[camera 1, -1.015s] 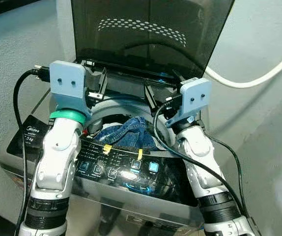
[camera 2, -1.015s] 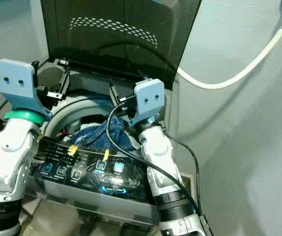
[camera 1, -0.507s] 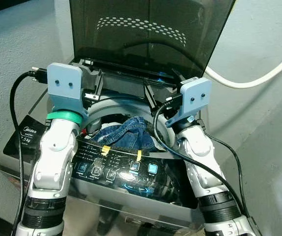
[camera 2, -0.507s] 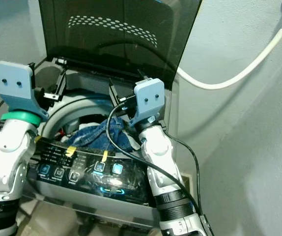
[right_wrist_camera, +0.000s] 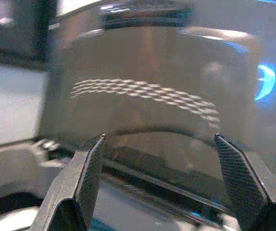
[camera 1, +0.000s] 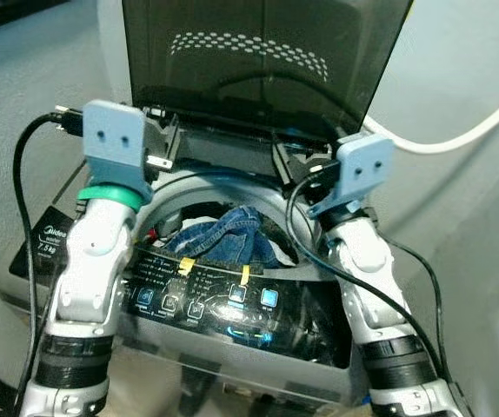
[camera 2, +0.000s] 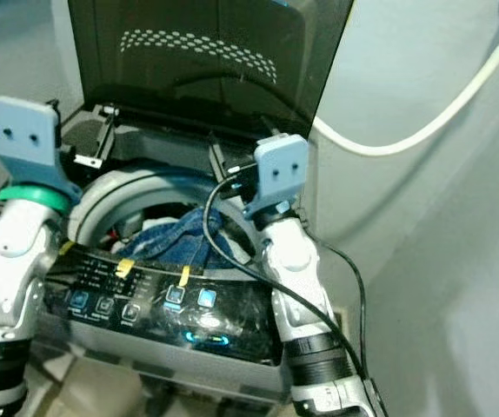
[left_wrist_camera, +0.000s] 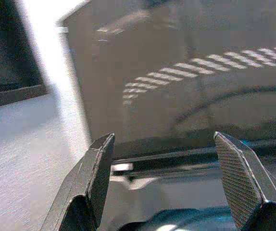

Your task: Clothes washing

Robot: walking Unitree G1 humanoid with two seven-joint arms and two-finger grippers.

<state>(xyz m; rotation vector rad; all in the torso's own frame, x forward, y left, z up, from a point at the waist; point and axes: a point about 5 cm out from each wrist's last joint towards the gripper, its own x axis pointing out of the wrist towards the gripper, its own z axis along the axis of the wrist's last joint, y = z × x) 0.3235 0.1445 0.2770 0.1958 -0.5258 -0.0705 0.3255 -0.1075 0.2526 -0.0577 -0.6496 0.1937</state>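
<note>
Two spread end effectors, left and right, face the raised lid; denim fills the drum.

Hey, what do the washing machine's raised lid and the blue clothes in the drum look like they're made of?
The raised dark lid looks like smoke-tinted glass or hard plastic: it is glossy, see-through, and bears a dotted pattern. Which of the two, the look leaves open. The blue clothes look like denim: faded blue, heavy, rumpled folds with a visible hem seam.

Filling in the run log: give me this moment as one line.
washer lid up | jeans in drum | left end effector open, empty, facing lid | right end effector open, empty, facing lid
</note>
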